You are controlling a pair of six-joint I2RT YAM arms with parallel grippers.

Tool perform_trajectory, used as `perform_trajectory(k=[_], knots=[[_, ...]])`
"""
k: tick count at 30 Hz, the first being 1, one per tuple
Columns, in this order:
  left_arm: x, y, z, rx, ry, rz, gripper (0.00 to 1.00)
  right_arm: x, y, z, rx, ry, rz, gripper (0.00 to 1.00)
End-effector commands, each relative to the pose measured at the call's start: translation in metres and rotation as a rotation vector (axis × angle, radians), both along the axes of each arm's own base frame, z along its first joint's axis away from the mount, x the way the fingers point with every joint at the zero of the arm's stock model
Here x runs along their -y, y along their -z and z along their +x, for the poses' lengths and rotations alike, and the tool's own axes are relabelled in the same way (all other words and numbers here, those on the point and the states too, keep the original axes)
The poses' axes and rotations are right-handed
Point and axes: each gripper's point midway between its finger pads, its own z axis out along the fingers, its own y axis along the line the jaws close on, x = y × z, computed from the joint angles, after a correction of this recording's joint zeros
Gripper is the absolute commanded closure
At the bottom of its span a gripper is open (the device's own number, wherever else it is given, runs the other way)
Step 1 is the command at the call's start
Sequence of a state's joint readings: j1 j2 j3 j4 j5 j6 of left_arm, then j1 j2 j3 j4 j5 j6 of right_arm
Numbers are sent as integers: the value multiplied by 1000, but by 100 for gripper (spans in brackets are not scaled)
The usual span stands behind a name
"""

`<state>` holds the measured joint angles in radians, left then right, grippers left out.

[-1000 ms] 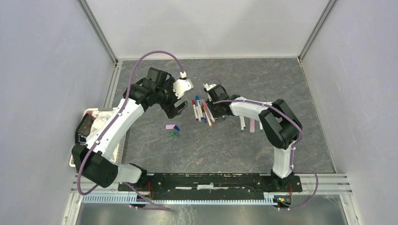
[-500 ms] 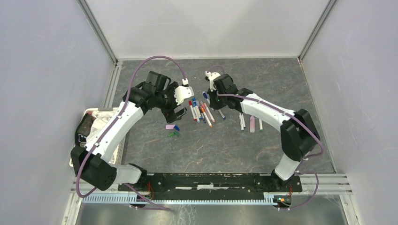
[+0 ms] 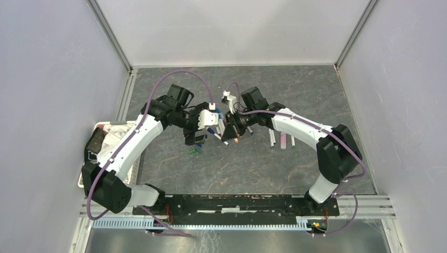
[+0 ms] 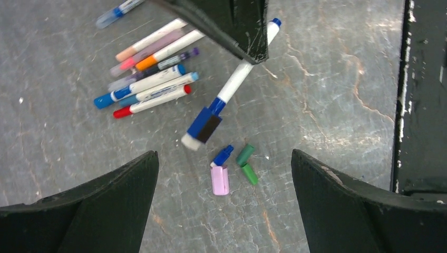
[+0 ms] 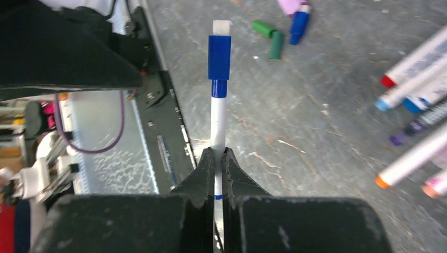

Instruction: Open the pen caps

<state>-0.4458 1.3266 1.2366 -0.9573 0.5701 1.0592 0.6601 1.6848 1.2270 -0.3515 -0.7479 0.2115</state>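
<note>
Grey table [image 4: 327, 105] holds four loose caps [image 4: 220, 180]; right tool [image 5: 217, 154] clamps one blue-capped pen [image 5: 217, 118], left tool [image 4: 224, 153] gapes empty.

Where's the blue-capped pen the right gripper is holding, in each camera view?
Top external: blue-capped pen at centre, just left of right gripper.
Left wrist: pen upper middle, slanting.
Right wrist: pen centre, upright.
Shared landmark: two green caps near its capped end.
</note>
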Motion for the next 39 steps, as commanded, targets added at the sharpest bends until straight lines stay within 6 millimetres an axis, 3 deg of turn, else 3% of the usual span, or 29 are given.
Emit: perform_trajectory(k=[1,6,14,20,22,25,28,30,32,37,39], knots=[[12,2,-28,-25,185,-23,2,-15,-22,-23,-58,-154,160,100],[12,13,-35,-31,224,4,12,-23,-29,-29,-91,-209,207,100],[10,24,-33,-9,257,62,51,-28,-30,-30,-117,-227,217,100],[10,28,-38,1,279,76,71,-33,-33,-34,-144,-235,248,100],[12,26,-40,5,289,80,79,-35,-32,-35,-152,-237,250,94],[13,23,-40,17,296,85,97,-42,-29,-38,-172,-240,251,76],[13,20,-39,29,294,91,98,-50,-25,-39,-199,-239,251,62],[13,18,-39,35,294,92,98,-56,-24,-40,-208,-242,252,61],[13,16,-39,41,294,95,98,-62,-22,-40,-213,-244,243,62],[4,18,-36,67,289,140,98,-61,-16,-40,-216,-235,216,96],[-2,21,-30,91,274,182,98,-55,-11,-42,-208,-230,192,100]])
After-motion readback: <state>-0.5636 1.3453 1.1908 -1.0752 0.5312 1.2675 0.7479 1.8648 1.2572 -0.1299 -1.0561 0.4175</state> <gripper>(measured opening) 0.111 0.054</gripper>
